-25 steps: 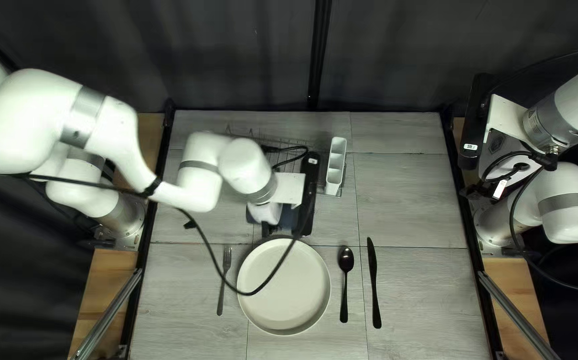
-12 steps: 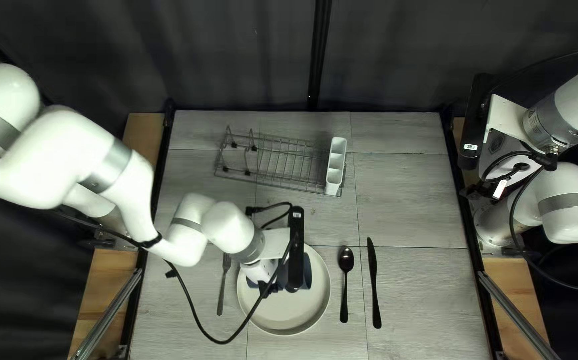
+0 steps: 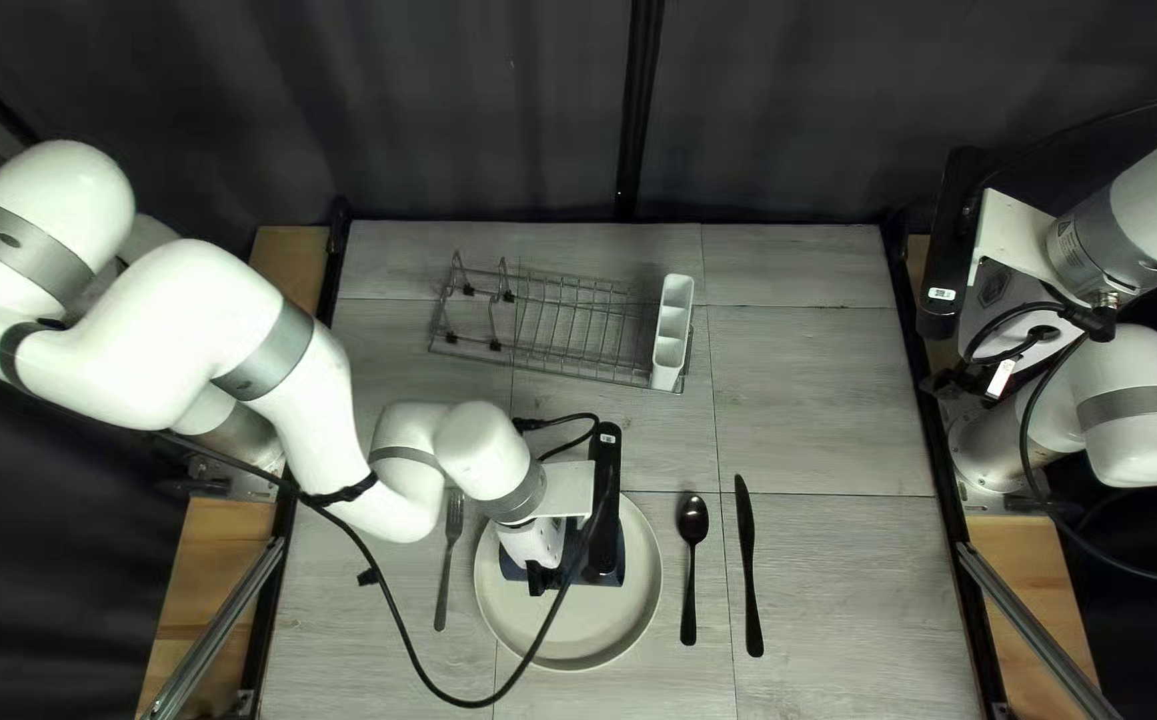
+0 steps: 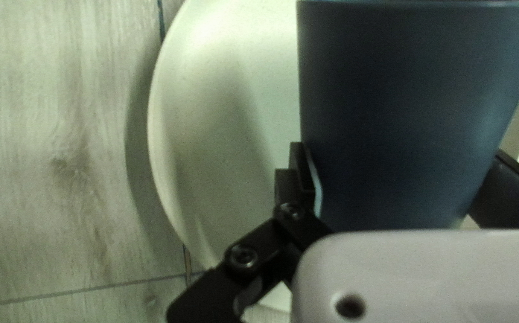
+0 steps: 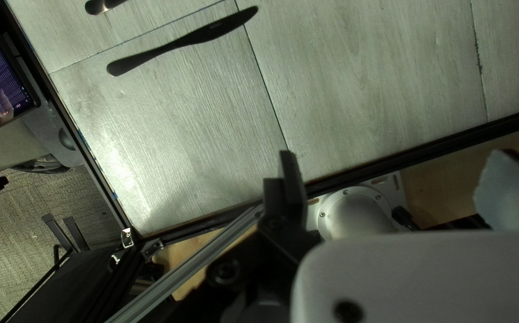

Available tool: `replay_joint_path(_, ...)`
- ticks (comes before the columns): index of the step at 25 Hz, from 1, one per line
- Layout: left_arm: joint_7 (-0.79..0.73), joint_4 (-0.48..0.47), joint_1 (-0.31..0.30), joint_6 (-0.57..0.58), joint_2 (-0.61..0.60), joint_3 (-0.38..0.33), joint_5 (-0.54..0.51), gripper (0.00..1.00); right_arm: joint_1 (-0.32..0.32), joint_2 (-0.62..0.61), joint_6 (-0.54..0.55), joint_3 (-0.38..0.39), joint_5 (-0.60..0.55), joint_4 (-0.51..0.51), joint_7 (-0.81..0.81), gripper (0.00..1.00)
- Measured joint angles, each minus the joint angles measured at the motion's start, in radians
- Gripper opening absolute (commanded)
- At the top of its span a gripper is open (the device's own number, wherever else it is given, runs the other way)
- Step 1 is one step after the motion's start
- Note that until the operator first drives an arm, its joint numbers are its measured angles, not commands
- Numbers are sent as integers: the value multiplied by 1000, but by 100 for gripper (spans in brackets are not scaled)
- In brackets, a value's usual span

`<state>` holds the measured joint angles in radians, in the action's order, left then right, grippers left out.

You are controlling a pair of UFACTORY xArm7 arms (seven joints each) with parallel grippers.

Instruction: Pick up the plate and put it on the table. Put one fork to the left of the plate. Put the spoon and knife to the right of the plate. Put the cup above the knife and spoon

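Between half-spread fingers of the left end effector, over the plate, the cup is clasped; probably stiff and slick, best held near its narrower end. The right end effector gapes, empty.

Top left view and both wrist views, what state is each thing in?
Left gripper: shut on the cup
Right gripper: open
Cup: held over the plate
Plate: face up on the table
Fork: lying flat
Spoon: lying flat
Knife: lying flat
Rack: standing on the table
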<state>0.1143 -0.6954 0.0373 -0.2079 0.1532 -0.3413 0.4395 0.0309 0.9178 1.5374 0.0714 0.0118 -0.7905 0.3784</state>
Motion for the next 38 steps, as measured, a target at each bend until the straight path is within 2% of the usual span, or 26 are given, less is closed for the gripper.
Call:
replay_joint_path(5,113,6,47,16,-7,-49,114,100,0,0,0,0,0,0,0,100)
replay_joint_path(10,70,36,74,-99,-140,-28,60,100,0,0,0,0,0,0,0,100)
replay_joint_path(12,49,47,101,-208,-233,-13,22,100,0,0,0,0,0,0,0,100)
replay_joint_path(16,30,36,166,-497,-423,40,-63,100,0,0,0,0,0,0,0,100)
replay_joint_path(21,37,-32,243,-878,-653,144,-162,100,0,0,0,0,0,0,0,100)
replay_joint_path(24,18,-105,287,-1099,-786,189,-221,100,0,0,0,0,0,0,0,100)
replay_joint_path(27,-12,-161,319,-1210,-864,211,-262,100,0,0,0,0,0,0,0,100)
replay_joint_path(30,-16,-168,323,-1223,-874,214,-267,100,-2,-3,-10,6,-2,4,-2,100)
replay_joint_path(33,-17,-169,323,-1225,-875,215,-268,100,-20,-53,-124,36,-8,36,-13,100)
replay_joint_path(35,-17,-169,323,-1225,-875,215,-268,100,-37,-111,-249,66,-12,70,-26,100)
replay_joint_path(38,-17,-169,323,-1225,-875,215,-268,100,-55,-268,-476,135,-53,121,-39,100)
